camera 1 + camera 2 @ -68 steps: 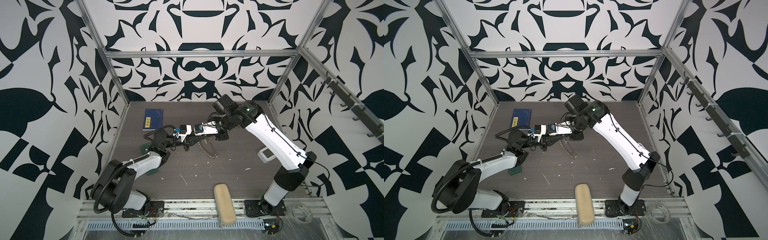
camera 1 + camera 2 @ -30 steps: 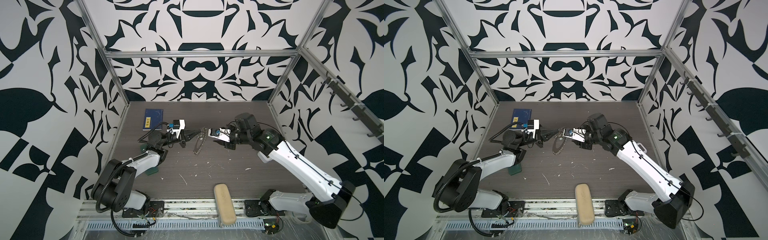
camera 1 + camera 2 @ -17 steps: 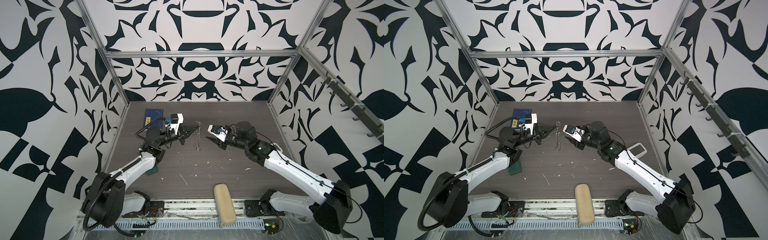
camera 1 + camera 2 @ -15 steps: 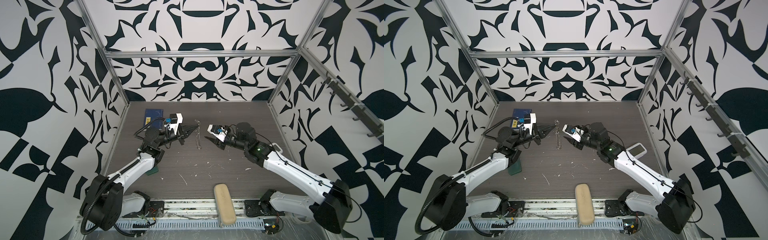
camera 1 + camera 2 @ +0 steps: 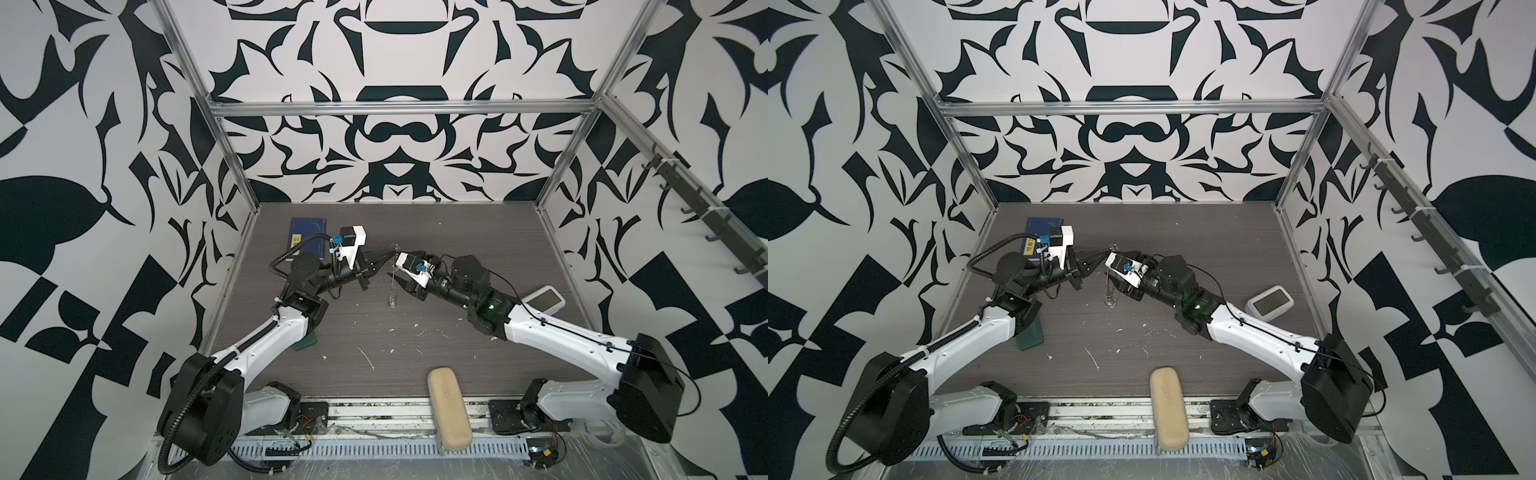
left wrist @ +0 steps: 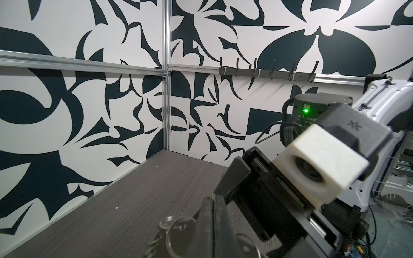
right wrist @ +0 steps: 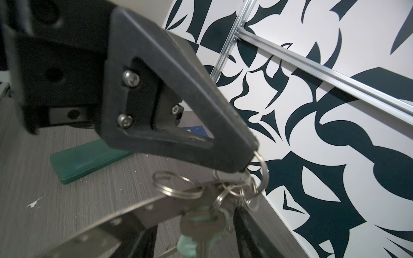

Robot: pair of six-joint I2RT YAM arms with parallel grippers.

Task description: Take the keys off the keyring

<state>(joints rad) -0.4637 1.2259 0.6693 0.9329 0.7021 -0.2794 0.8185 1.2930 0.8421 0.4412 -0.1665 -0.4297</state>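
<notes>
My left gripper [image 5: 388, 252] [image 5: 1104, 251] [image 6: 214, 198] is shut on a small silver split ring at the top of the keyring [image 5: 392, 286] [image 5: 1109, 291]. In both top views the keyring hangs edge-on above the middle of the table. In the right wrist view it is a bunch of split rings [image 7: 237, 187] on a thin metal band [image 7: 125, 214]. One of the keys [image 7: 201, 221], with a pale green head cover, dangles from the bunch. My right gripper [image 5: 399, 268] [image 5: 1115, 270] [image 7: 196, 223] is open, and that key hangs between its fingers without showing contact.
A blue book [image 5: 308, 235] lies at the back left. A green block [image 5: 305, 343] sits under the left arm. A beige case [image 5: 449, 409] rests at the front edge. A white device with a screen [image 5: 544, 299] lies at the right. White scraps dot the table.
My left gripper has raised the keyring, which now hangs edge-on. My right gripper's jaws have widened and moved in round the hanging bunch.
</notes>
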